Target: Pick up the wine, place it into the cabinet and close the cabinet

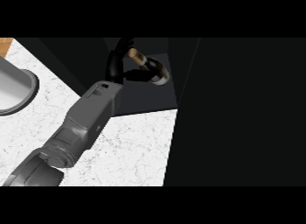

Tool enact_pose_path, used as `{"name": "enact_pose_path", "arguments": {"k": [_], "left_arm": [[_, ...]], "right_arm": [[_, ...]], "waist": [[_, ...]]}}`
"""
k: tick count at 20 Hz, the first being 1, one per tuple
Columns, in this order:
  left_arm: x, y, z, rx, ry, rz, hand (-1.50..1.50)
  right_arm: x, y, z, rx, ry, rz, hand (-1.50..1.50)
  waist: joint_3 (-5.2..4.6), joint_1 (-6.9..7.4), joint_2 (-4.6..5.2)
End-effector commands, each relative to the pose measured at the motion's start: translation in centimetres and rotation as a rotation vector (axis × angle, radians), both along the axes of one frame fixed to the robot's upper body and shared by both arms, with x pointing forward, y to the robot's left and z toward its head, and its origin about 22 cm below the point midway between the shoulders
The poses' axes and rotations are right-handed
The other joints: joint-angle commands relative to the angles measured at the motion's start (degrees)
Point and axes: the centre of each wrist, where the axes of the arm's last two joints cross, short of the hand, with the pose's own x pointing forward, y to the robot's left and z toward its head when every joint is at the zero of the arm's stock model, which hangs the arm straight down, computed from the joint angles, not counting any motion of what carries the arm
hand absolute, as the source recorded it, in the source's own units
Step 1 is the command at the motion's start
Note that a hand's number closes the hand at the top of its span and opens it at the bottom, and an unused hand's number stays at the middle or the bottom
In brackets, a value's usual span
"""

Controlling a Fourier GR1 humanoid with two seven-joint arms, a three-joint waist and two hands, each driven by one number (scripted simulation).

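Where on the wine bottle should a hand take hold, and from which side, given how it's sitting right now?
Around the dark body just below the neck, which is where the hand is curled now. The wine bottle lies tilted inside the dark cabinet, tan neck end toward the view's upper left and pale base toward the lower right. Coming from the counter side, across the bottle's length, keeps the fingers wrapped around its round body.

White marble counter (136,148); grey cylindrical pot (7,87) at its left edge.
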Motion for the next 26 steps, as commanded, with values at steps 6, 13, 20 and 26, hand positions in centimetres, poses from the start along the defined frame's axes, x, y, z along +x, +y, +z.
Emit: {"name": "enact_pose_path", "arguments": {"k": [6,13,20,26], "left_arm": [[1.3,1.6,2.3,0.0,-0.033,0.047,-1.5],[1.3,-0.6,3.1,-0.177,-0.11,-0.096,1.5],[1.4,-2.2,4.1,-0.313,-0.155,-0.249,1.5],[1.2,-3.1,4.1,-0.333,-0.122,-0.31,-1.5]], "right_arm": [[-1.5,-0.5,2.7,0.088,0.005,0.05,-1.5],[-1.7,-0.5,2.1,0.072,0.014,0.05,-1.5],[-2.1,-0.8,2.5,0.075,0.029,0.033,-1.5],[-2.7,-1.6,4.1,0.063,0.035,0.014,-1.5]], "waist": [[-0.17,-0.29,0.56],[-0.11,0.26,-0.12],[-0.04,1.93,-0.85],[-0.02,3.09,-1.38]]}}
